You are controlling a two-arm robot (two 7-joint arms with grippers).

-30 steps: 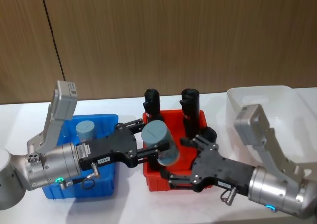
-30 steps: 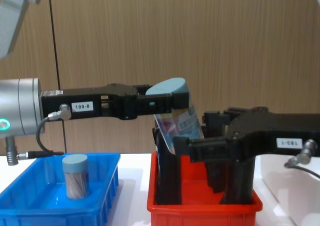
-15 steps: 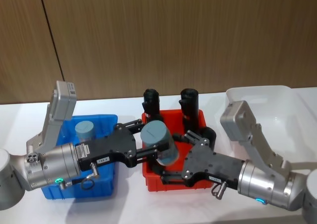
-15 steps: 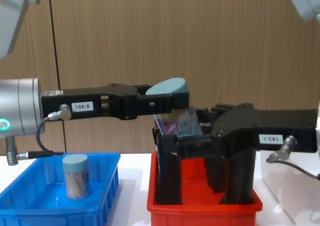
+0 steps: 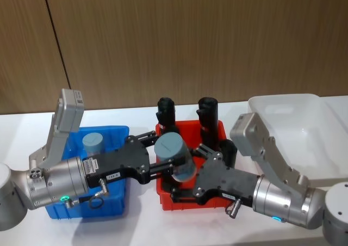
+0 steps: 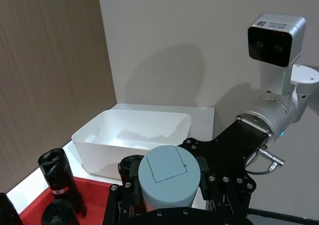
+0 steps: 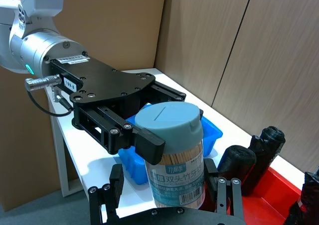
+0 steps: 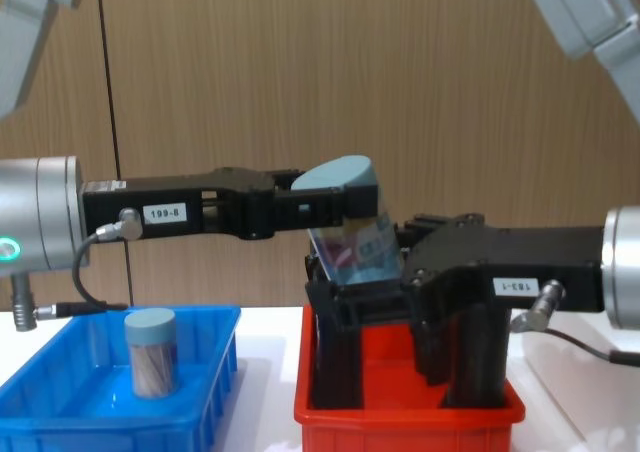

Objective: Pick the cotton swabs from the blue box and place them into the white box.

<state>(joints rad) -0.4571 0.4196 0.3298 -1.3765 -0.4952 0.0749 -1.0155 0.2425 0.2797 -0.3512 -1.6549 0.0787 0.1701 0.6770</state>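
- Grips a cotton swab tub [image 5: 175, 157] near its lid with the left hand [image 8: 335, 207], tilted, above the red bin [image 5: 163, 198].
- Brackets the tub's lower body with the right hand [image 5: 190, 172], fingers spread on either side; contact not discernible.
- Shows a second tub [image 5: 93, 142] upright in the blue box [image 5: 117, 133], left of the red bin.
- Shows the white box [image 5: 283, 99] right of the red bin, on the surface [image 5: 138, 229].

Held cotton swabs tub [image 8: 350, 242]: lower half was hidden behind right gripper [image 8: 355, 290]. White box [image 5: 283, 100] ran off right edge. Black tubes [image 5: 166, 107]: bases were covered.
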